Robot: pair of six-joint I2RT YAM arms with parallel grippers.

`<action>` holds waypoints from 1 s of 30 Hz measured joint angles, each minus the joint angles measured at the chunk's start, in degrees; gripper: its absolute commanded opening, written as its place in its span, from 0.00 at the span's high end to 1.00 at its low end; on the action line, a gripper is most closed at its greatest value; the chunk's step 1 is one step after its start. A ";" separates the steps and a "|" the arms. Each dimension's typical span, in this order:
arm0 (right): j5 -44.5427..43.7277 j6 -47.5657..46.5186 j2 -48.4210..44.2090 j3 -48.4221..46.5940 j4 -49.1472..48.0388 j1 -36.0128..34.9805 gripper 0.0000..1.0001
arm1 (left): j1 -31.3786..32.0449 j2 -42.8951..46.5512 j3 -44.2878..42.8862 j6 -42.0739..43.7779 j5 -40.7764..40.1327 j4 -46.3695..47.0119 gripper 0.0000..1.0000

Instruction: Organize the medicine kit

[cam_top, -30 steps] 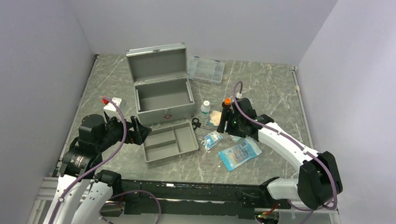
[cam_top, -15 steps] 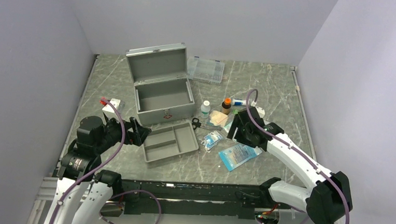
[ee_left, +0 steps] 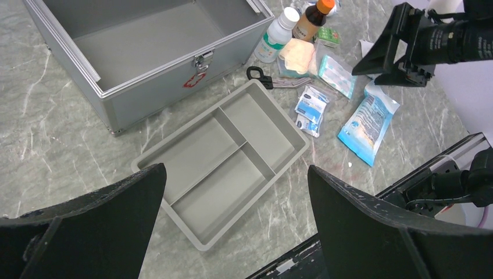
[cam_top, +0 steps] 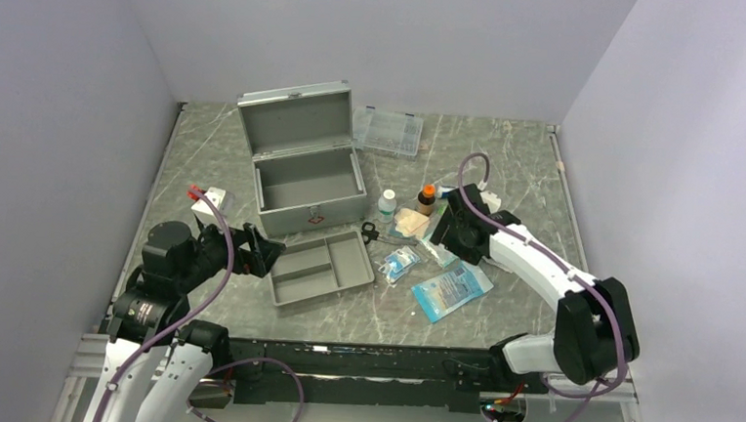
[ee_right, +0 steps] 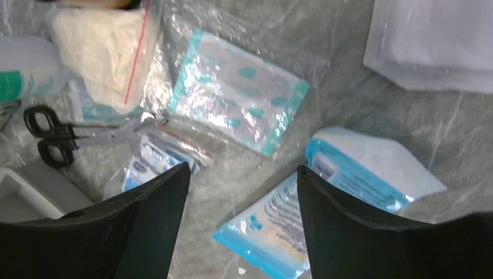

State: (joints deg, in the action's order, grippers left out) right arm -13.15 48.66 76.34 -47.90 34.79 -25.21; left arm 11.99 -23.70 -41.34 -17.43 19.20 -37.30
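Empty, left gripper [ee_left: 235,171] and right gripper [ee_right: 241,174] gape apart; the slick clear packet [ee_right: 238,90] may slide from a shallow pinch.

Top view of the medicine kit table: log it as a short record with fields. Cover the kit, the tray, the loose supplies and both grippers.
medicine kit: lid open, nothing visible inside
divided tray: in front of the kit, empty
loose supplies: white bottle, brown bottle, scissors, blue pouch, all right of the tray
left gripper: open, holding nothing, above the tray
right gripper: open, holding nothing, over the loose supplies
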 measured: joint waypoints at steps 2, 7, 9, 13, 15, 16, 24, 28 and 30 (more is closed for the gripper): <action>-0.15 -1.44 1.77 -0.98 -1.46 0.68 0.33 | 0.02 0.07 0.00 0.00 0.00 0.00 0.01; -0.50 -9.84 5.49 -2.95 -6.01 0.90 0.40 | 0.11 0.07 0.00 0.02 0.00 -0.02 0.01; -0.31 -14.40 5.99 -2.95 -7.37 0.90 0.47 | 0.11 0.07 0.00 0.02 0.02 0.00 0.01; -0.15 -21.29 6.03 -2.93 -9.55 1.07 0.49 | 0.11 0.07 0.00 0.02 0.02 0.00 0.01; 0.33 -23.56 6.05 -2.80 -10.84 1.57 0.49 | 0.11 0.04 0.00 0.02 0.02 0.00 0.01; 0.68 -24.41 6.12 -2.71 -11.45 1.90 0.49 | 0.11 0.04 0.00 0.02 0.04 0.00 0.01; 4.42 -26.23 11.23 -2.45 -14.99 4.24 0.48 | 0.11 -0.13 0.00 0.04 0.42 0.00 0.01; 5.84 -26.14 13.33 -2.19 -15.74 4.87 0.48 | 0.11 -0.13 0.00 0.04 0.42 0.00 0.01; 6.29 -25.99 14.23 -2.19 -16.13 4.94 0.49 | 0.11 -0.13 0.00 0.04 0.42 0.00 0.01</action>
State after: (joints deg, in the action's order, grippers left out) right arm -6.85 22.68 90.56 -50.09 18.65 -20.27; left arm 12.10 -23.83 -41.34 -17.39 19.62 -37.30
